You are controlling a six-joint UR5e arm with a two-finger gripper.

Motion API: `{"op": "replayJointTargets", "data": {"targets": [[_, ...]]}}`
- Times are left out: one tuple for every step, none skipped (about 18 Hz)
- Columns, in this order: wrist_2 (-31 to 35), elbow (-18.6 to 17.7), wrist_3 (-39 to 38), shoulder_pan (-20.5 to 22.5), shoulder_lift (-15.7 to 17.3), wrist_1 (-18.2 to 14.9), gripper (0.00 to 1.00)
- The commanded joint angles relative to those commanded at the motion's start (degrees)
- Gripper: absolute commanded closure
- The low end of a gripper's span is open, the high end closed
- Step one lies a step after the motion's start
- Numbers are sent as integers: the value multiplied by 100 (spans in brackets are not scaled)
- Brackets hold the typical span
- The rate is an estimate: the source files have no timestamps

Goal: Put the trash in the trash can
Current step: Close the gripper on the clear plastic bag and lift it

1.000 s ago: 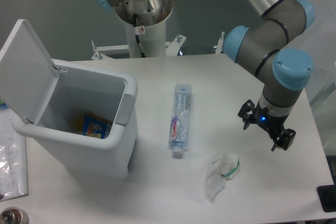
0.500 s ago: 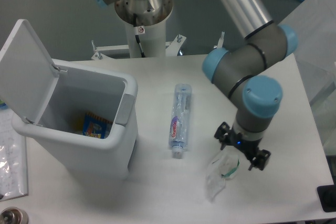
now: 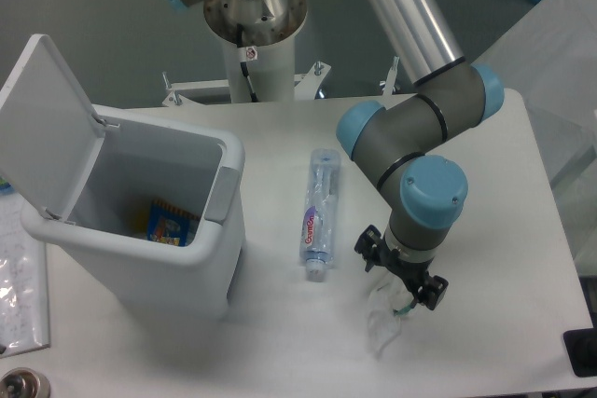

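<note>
The slim clear bottle [image 3: 319, 212] with a blue-purple label lies on the white table, cap toward the front. The crumpled clear wrapper [image 3: 382, 327] with a green bit lies to its front right. My gripper [image 3: 400, 272] points down right over the wrapper's top and hides part of it. Its jaws stand open, with nothing held between them. The white trash can [image 3: 220, 230] stands at the left with its flip lid [image 3: 45, 128] raised. A colourful yellow-blue packet [image 3: 168, 223] lies inside it.
The arm's base column [image 3: 252, 34] stands at the table's back. Papers [image 3: 17, 277] lie off the left edge, with a metal object [image 3: 19, 385] at the front left corner. A black item [image 3: 581, 351] sits at the front right edge.
My gripper has swept from the right side of the table leftward and forward, and now sits directly over the wrapper. Bottle, wrapper and trash can have not moved.
</note>
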Motion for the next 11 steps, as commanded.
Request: {"op": "replayJointTargets", "data": {"targets": [[9,-35,0,-9,0,0,72],[26,-44,-9,-35,17,0,78],[44,-70,-9,-53,35,-9,80],[44,-123,-17,-53,70,0,81],[44,-149,-78,-53,114,0,85],[35,-158,-262,-61,140,0,92],[35,-158,-455,-53,167,-9,100],[35,-158,-596,-61,176,0,100],[35,-158,-667,-62,202,0,100],[26,-141,-677,-62,220,0,100],[26,-132,-685,-62,237,0,100]]}}
